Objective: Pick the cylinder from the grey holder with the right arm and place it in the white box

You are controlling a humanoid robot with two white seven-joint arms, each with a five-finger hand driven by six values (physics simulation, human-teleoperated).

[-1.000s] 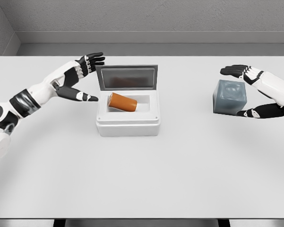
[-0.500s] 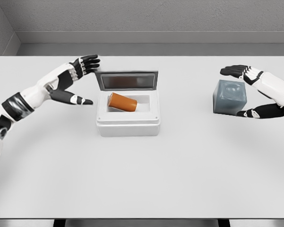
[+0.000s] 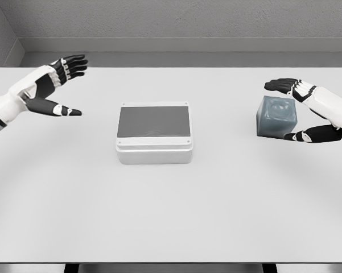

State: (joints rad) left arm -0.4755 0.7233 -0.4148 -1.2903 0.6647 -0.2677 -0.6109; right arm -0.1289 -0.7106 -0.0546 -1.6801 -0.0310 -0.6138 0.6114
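We find the white box (image 3: 153, 132) lidded, midway between both hands; the cylinder is hidden (presumably inside). Right hand (image 3: 300, 109) fingers spread around the grey holder (image 3: 276, 116), gripping nothing; left hand (image 3: 56, 86) open, clear.

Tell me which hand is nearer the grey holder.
Right. The right hand is open around the grey holder, fingers above and thumb below; the left hand hovers open far across the table, beyond the white box.
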